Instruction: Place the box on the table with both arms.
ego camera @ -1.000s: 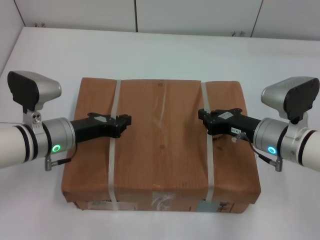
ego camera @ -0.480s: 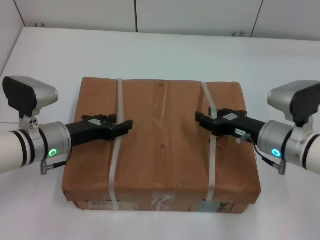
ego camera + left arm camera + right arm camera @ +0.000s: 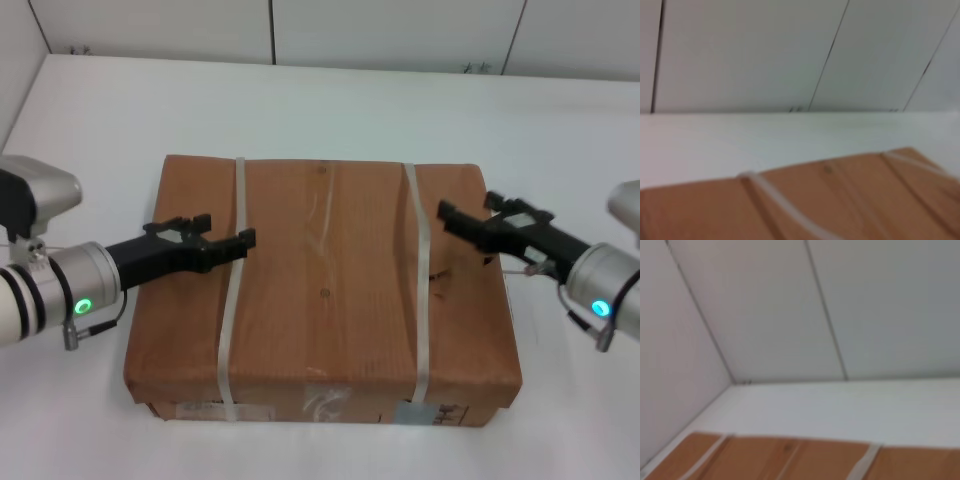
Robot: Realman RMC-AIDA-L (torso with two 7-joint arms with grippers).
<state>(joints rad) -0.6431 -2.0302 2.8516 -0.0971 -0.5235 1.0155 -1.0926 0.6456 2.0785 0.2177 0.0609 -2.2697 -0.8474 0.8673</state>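
Both arms are pulling outward: left gripper [image 3: 232, 240] and right gripper [image 3: 452, 216], jaws spread and empty, leaving the box [image 3: 322, 290] resting on the counter [image 3: 330, 110].

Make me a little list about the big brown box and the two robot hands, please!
Box: large brown cardboard box with two whitish plastic straps, flat and upright, labels on its near side
Resting on: wide white table
Left hand: black two-fingered left gripper, open, over the box top by the left strap
Right hand: black two-fingered right gripper, open, over the box's right edge
Holding: neither gripper grips the box
Task state: box sits on the table
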